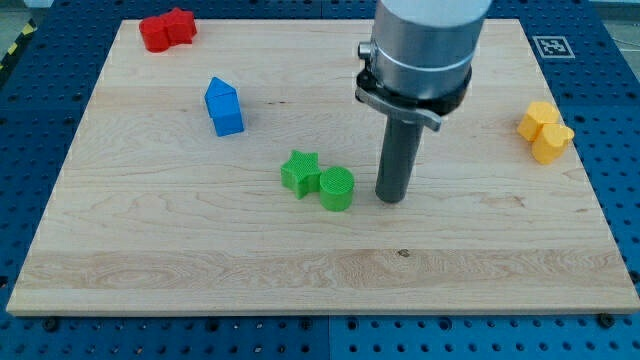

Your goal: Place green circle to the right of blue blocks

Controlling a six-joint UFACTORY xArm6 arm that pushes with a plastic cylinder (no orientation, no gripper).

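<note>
The green circle (337, 188) sits near the middle of the wooden board, touching a green star (299, 172) on its left. Two blue blocks, a triangle and a cube, stand up and to the left of them. My tip (390, 198) rests on the board just right of the green circle, a small gap apart from it. The rod rises into the grey arm body at the view's top.
Red blocks (167, 29) lie at the board's top left corner. Yellow blocks (545, 131) lie near the right edge. A black-and-white marker (553, 45) is at the top right. The wooden board (200, 270) lies on a blue perforated table.
</note>
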